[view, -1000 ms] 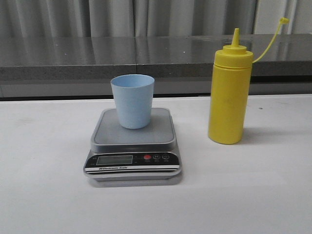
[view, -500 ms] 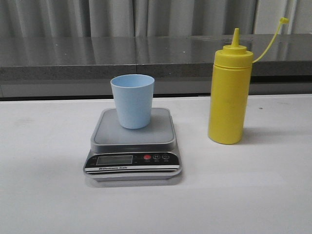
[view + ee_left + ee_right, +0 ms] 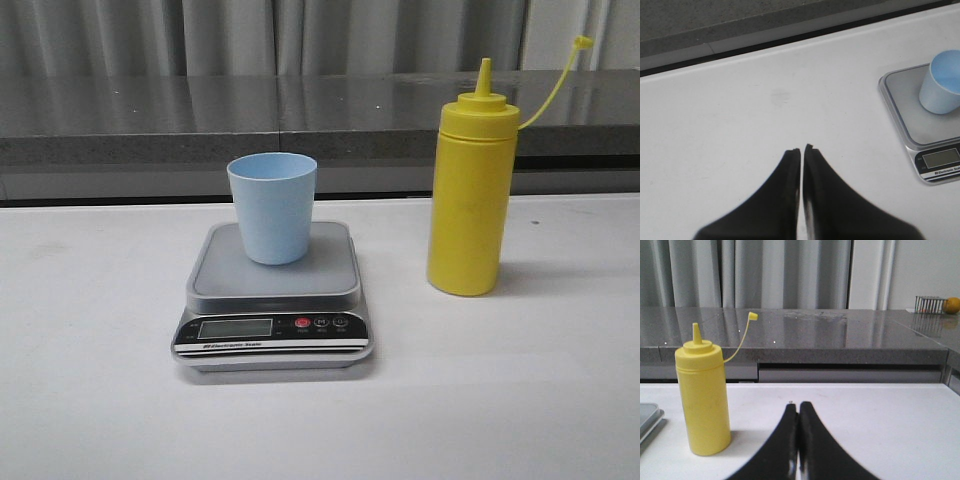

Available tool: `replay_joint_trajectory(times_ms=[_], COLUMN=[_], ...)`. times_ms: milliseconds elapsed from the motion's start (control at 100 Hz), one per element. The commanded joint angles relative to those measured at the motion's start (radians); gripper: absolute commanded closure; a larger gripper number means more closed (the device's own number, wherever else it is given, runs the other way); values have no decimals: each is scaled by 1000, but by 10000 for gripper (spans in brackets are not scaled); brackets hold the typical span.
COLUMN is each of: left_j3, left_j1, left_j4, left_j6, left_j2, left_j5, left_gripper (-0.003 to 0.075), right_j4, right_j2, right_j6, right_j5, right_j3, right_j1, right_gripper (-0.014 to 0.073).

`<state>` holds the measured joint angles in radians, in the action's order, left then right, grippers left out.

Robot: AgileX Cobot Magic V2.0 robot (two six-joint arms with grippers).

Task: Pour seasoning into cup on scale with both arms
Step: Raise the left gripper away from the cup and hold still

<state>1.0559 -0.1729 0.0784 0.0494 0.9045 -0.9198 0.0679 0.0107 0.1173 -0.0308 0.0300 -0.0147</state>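
Note:
The pale blue cup (image 3: 272, 206) stands upright on the silver-grey scale (image 3: 274, 300) at the middle of the white table. The yellow seasoning bottle (image 3: 470, 190) stands upright to the right of the scale, its cap hanging off on its strap. Neither arm shows in the front view. My left gripper (image 3: 802, 149) is shut and empty, over bare table to the left of the scale (image 3: 905, 120) and cup (image 3: 941, 83). My right gripper (image 3: 798, 404) is shut and empty, to the right of the bottle (image 3: 702, 395) and apart from it.
A grey stone counter (image 3: 300, 115) runs along the back edge of the white table (image 3: 90, 330), with grey curtains behind. A wire basket (image 3: 930, 304) and an orange fruit (image 3: 952, 305) sit far off on the counter in the right wrist view.

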Motion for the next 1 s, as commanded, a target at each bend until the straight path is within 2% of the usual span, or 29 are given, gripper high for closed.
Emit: replay_joint_trajectory(times_ms=[0, 220, 440, 810, 900, 960, 990], left_j3=[-54, -227, -309, -326, -326, -326, -326], left_j1=[21, 55, 55, 55, 55, 55, 55], left_j4=[5, 2, 9, 9, 9, 9, 9], left_j6=[14, 42, 42, 42, 42, 42, 42], left_j2=[-99, -325, -514, -596, -596, -596, -596], left_j5=[86, 99, 104, 89, 89, 89, 89], left_gripper=[710, 710, 710, 710, 710, 710, 710], right_j4=[9, 11, 10, 11, 10, 5, 0], right_j2=[13, 10, -59, -354, -427, -470, -494], right_j6=[1, 1, 0, -5, -25, -29, -29], right_j5=[-14, 72, 270, 393, 383, 375, 362], right_j3=[-38, -111, -244, -453, -485, -501, -508], right_j1=[5, 5, 5, 4, -5, -21, -35], right_gripper=[654, 654, 654, 647, 580, 468, 375])
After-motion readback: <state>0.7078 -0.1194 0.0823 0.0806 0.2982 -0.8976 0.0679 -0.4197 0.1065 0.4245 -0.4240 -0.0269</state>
